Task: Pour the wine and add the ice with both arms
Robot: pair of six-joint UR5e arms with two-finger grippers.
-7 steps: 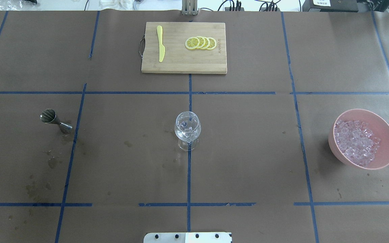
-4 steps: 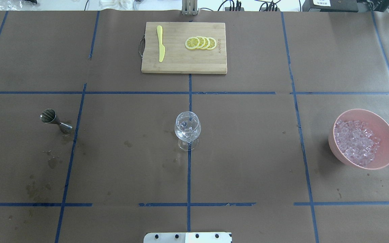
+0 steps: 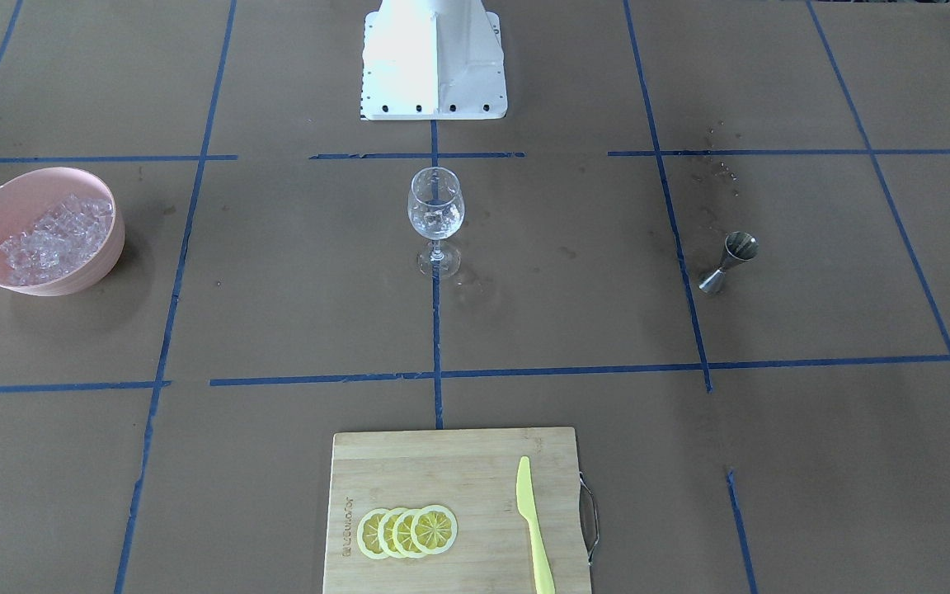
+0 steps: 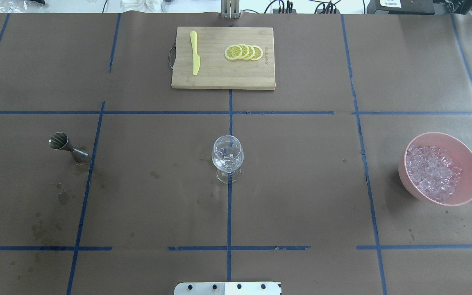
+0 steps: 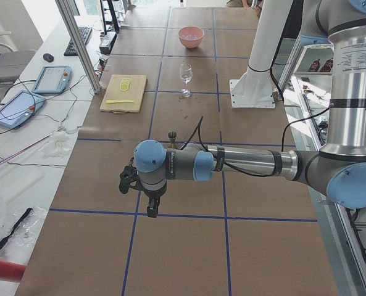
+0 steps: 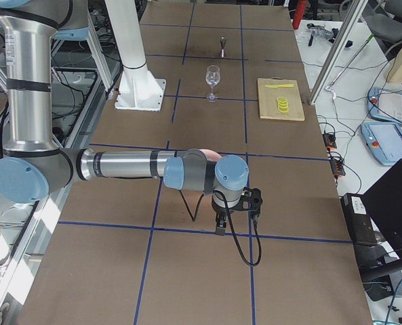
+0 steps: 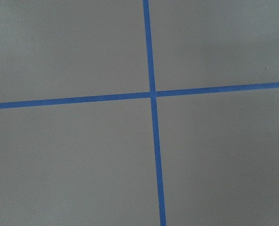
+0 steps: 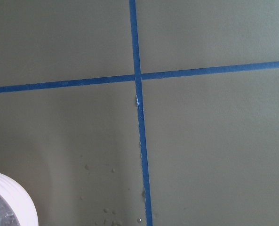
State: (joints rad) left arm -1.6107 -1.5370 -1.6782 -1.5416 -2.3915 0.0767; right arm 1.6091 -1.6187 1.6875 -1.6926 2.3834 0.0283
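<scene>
Ice: small clear ice cubes (image 4: 432, 171) are heaped in a round pink bowl (image 4: 465, 159), at the robot's right.
Change: nothing is seen moved since a second ago.
Left arm (image 5: 244, 163): held level, left gripper (image 5: 150, 208) pointed down.
Right arm (image 6: 126, 164): held likewise, right gripper (image 6: 221, 223) near the bowl.
Jaws: their width cannot be told for either.

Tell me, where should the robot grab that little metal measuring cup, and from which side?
Probably at the narrow waist of the jigger, where its two cones meet. It stands upright, wider cup on top, so jaws coming level from the robot's left side would seat under that flare.
</scene>
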